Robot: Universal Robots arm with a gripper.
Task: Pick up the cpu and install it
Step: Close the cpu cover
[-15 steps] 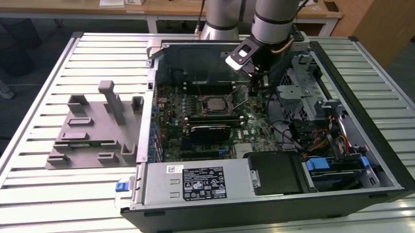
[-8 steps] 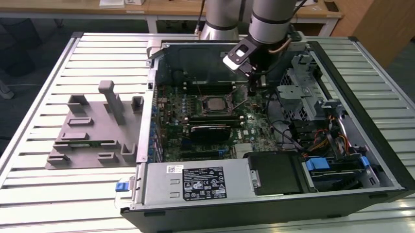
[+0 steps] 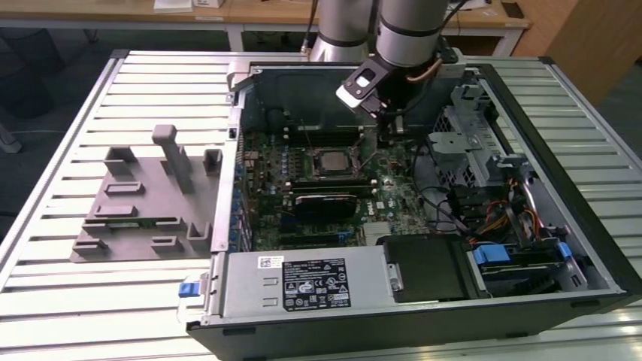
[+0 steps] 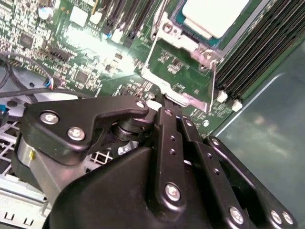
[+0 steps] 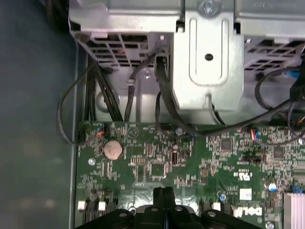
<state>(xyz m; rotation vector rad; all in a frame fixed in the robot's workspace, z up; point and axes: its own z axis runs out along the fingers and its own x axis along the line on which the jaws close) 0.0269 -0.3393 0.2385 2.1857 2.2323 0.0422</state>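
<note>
One flat square chip, the cpu (image 4: 215, 14), lies within the socket's metal frame (image 4: 152, 52) on the green motherboard (image 5: 157, 164), silver top upward. The gripper (image 5: 164, 194) hangs just beside that frame, jaws pressed together with nothing between them, as far as both wrist views let me judge. The chip should be light, stiff, slick on top and fragile underneath; two opposite edges are the place to grip.

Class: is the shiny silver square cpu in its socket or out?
In: the shiny silver square cpu lies flat within the metal socket frame.
</note>
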